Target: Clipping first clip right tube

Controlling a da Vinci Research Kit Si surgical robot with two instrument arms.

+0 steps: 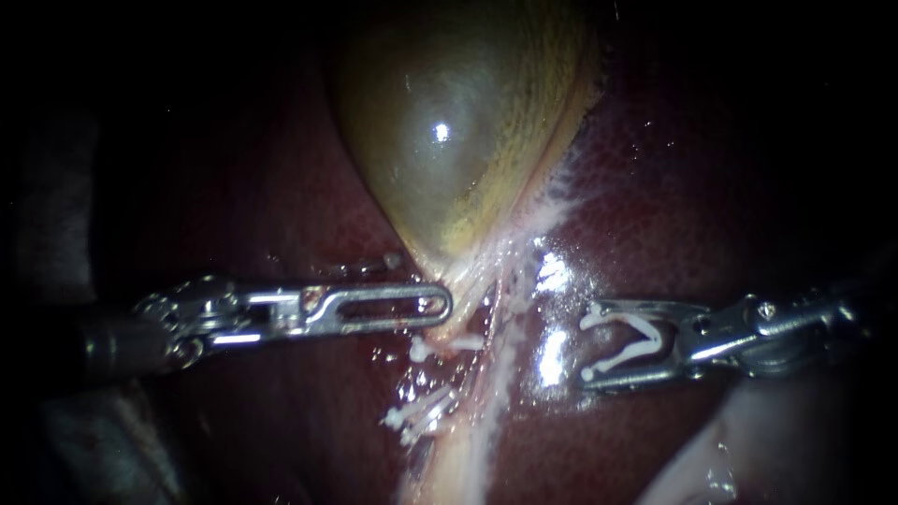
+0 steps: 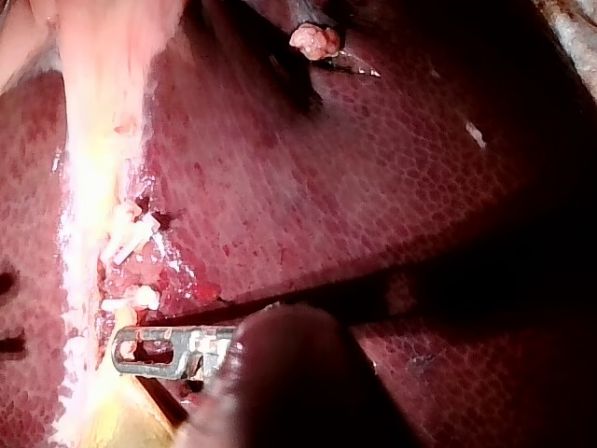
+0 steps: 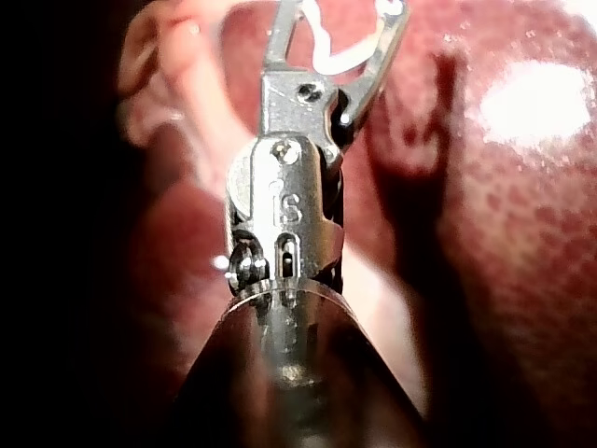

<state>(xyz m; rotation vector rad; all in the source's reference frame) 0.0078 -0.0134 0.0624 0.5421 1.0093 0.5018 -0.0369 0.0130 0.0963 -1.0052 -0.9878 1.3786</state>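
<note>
My endoscope sits close over the gallbladder [image 1: 449, 140]. My left wrist camera looks down my left instrument [image 2: 121, 350] at the applied clips [image 2: 131, 238] just below the gallbladder; my right wrist camera hugs my right instrument [image 3: 340, 19] and its loaded clip [image 3: 322, 58]. The endoscope shows both too.

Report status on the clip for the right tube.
Left instrument shut on gallbladder neck. Right instrument holds open clip, short of the pale tube, not on yet. Three placed clips alongside; nothing in between.
</note>
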